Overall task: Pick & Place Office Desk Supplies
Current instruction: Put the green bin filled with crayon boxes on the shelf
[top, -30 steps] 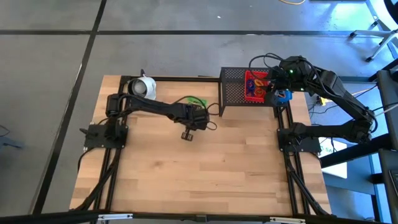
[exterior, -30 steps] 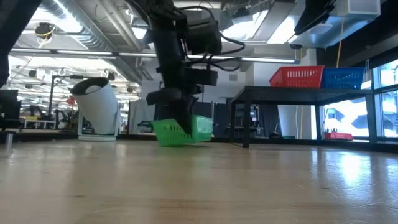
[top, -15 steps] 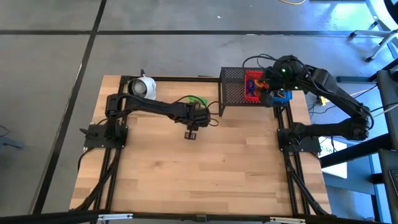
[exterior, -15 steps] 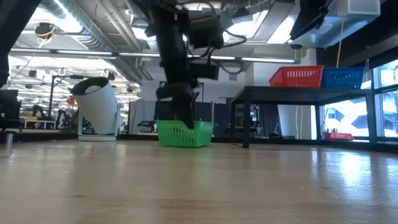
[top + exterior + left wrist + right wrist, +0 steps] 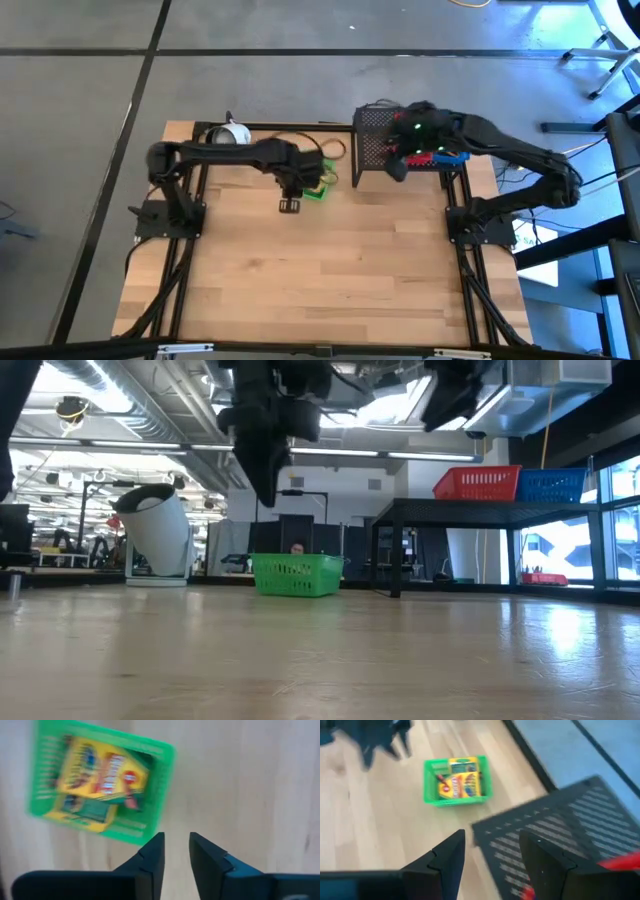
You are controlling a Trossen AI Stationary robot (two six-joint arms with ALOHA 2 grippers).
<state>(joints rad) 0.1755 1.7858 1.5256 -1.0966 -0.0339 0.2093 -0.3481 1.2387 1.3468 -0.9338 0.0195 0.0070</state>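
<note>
A green tray [image 5: 319, 188] stands flat on its base on the table [image 5: 330, 270]. It holds two yellow-green boxes [image 5: 102, 772]. My left gripper [image 5: 176, 854] hangs open above the table just beside the tray, pointing down, with nothing between its fingers; it is well above the tray [image 5: 293, 574] in the low view. My right gripper [image 5: 490, 854] is open and empty, up over the left part of the black mesh rack [image 5: 372, 150]. A red tray [image 5: 477, 483] and a blue tray [image 5: 550, 484] stand on that rack.
A white round object [image 5: 233, 138] stands at the table's far left corner. The black mesh rack fills the far right. My left arm's cables loop in the air between the two. The near half of the wooden table is bare board.
My left gripper has let go of the green tray and risen clear of it, rolling a little. The tray, tilted a second ago, now sits flat on the table. My right gripper has swung from over the red tray toward the table's left, over the rack's left part.
</note>
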